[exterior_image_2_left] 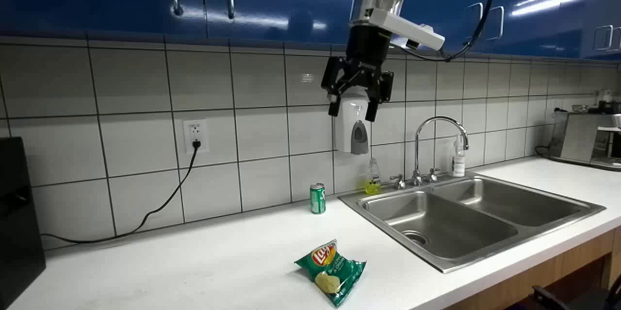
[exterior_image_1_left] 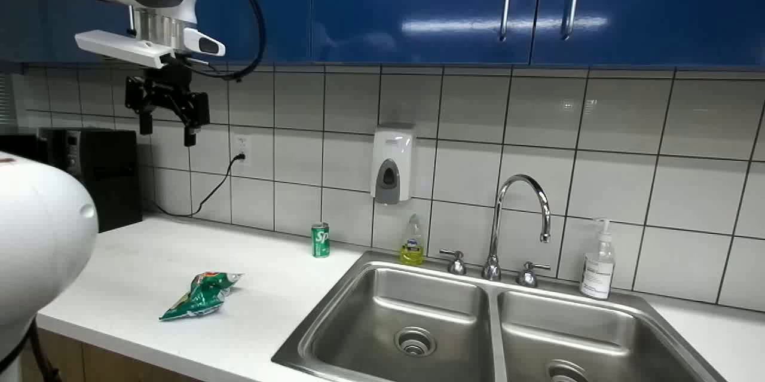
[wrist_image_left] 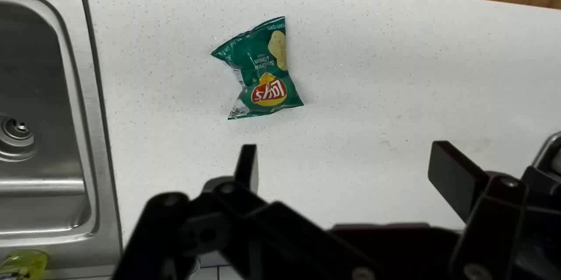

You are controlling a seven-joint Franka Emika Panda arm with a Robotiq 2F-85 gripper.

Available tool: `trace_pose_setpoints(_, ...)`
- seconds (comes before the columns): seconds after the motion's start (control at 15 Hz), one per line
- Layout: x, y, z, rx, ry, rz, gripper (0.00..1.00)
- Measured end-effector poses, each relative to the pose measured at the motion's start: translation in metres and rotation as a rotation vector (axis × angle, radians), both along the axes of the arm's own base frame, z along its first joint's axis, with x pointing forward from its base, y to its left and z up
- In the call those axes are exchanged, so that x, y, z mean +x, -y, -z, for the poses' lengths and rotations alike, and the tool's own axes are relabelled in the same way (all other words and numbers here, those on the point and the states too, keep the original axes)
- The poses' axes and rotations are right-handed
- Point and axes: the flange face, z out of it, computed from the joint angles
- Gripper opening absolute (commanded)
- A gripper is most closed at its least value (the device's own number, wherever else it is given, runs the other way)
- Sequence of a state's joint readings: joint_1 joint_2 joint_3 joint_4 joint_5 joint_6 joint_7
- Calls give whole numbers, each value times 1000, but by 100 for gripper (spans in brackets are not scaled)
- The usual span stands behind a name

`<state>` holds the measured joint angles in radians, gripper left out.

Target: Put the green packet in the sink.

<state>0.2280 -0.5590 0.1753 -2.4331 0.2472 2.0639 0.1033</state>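
The green packet [exterior_image_1_left: 203, 296], a crinkled Lay's chip bag, lies flat on the white counter to the left of the sink. It also shows in an exterior view [exterior_image_2_left: 332, 271] and in the wrist view [wrist_image_left: 267, 69], beyond the fingertips. The sink's left basin [exterior_image_1_left: 352, 334] is steel with a round drain; it also shows in an exterior view [exterior_image_2_left: 451, 222] and at the left of the wrist view [wrist_image_left: 39, 74]. My gripper [exterior_image_1_left: 168, 131] hangs high above the counter, pointing down, apart from the packet. Its fingers are wide apart with nothing between them [exterior_image_2_left: 352, 110] [wrist_image_left: 346, 157].
A green Sprite can [exterior_image_1_left: 320, 241] stands by the wall. A yellow-green soap bottle [exterior_image_1_left: 412, 250], a faucet [exterior_image_1_left: 496, 226] and a pump bottle [exterior_image_1_left: 597, 271] stand behind the sink. A white dispenser [exterior_image_1_left: 392, 164] is on the wall. A black appliance [exterior_image_1_left: 104, 173] stands at the back left.
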Motion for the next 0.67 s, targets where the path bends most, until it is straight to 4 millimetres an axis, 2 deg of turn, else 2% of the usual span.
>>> trace_pose_setpoints(0.67, 1, 0, 2, -15, 1, -6, 100)
